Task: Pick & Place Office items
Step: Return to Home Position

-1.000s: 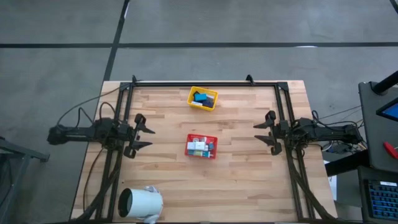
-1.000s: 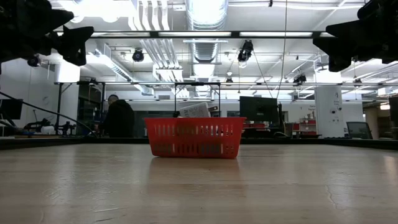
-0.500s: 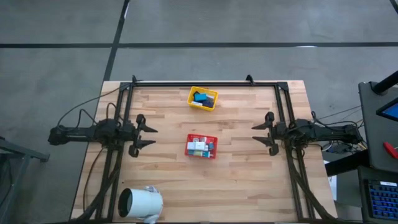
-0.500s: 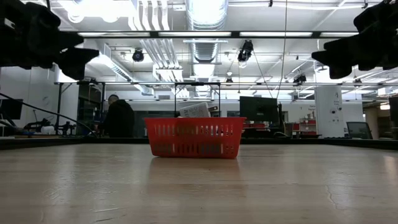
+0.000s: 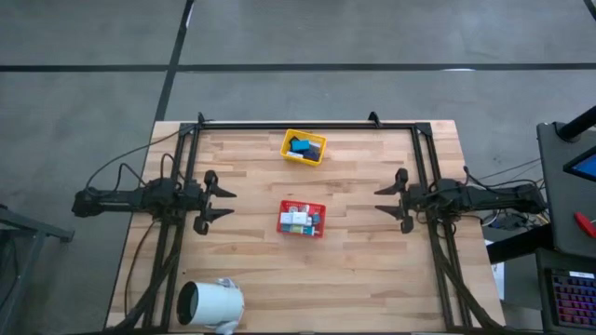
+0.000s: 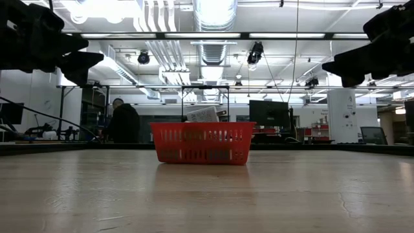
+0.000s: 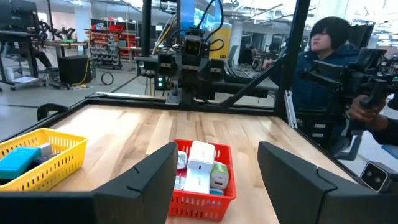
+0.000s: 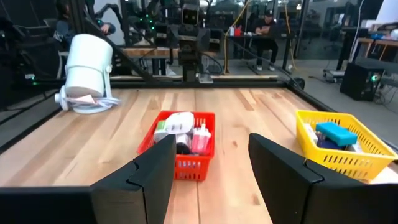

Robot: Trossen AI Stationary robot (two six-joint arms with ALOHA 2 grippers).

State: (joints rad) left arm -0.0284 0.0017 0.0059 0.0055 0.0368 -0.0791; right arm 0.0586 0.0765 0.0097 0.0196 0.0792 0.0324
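In the frame's centre the office items (image 5: 298,221) fill the red tray (image 5: 303,203) on the bench (image 5: 354,270), with the left pincer (image 5: 229,204) mid-left and the right pincer (image 5: 377,201) mid-right, both spread.

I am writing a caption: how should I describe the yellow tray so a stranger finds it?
Look at the wooden table from above. Near the middle of its top edge sits the yellow tray. Unlike the red tray at the centre, it holds blue pieces, not mostly white ones.
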